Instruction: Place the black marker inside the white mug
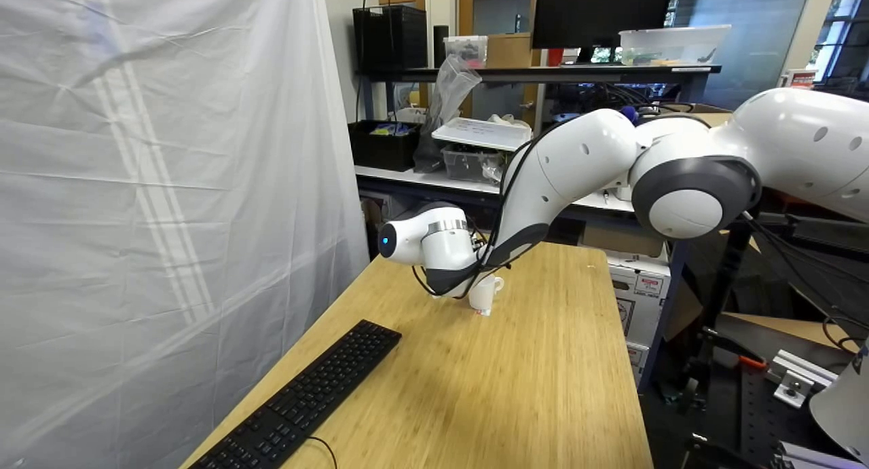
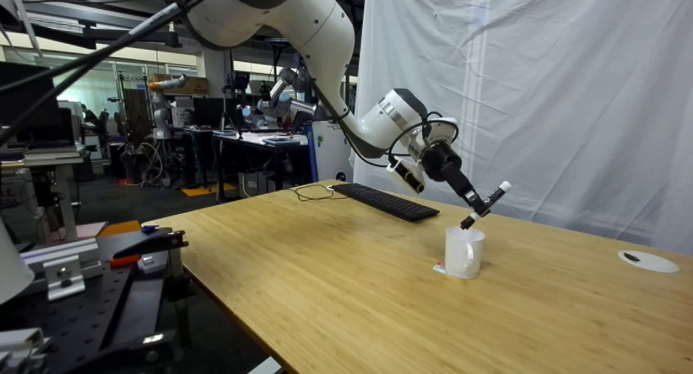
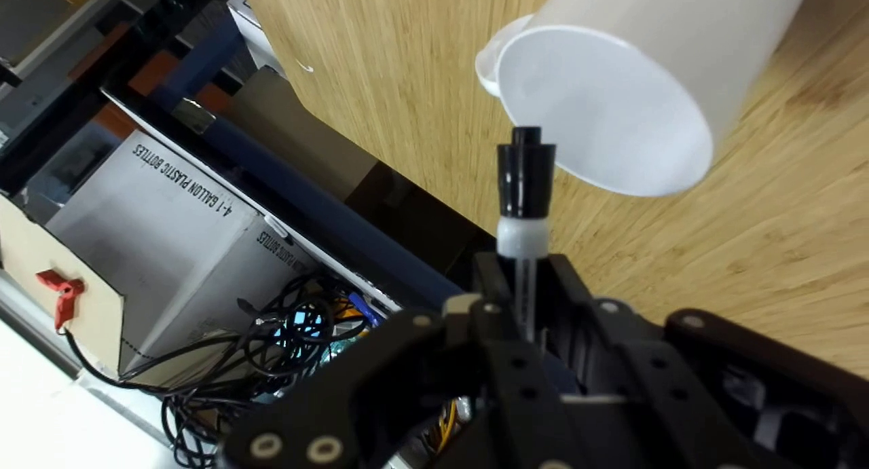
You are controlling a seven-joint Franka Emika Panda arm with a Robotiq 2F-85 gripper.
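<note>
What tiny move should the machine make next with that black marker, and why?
Probably nudge the black marker toward the middle of the opening of the white mug before lowering it. The tool holds it slanted, and in the wrist view the marker's dark end shows at the opening's edge, so going straight down might catch there.

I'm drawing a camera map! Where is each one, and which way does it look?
An exterior view: higher than the table, facing past the keyboard to shelves; much of the arm shows.
An exterior view: higher than the table, facing the white curtain; arm and gripper show.
Wrist view: mounted by the gripper, which shows; facing past the black marker into the white mug.
Both exterior views share table, keyboard, curtain, arm and mug.
</note>
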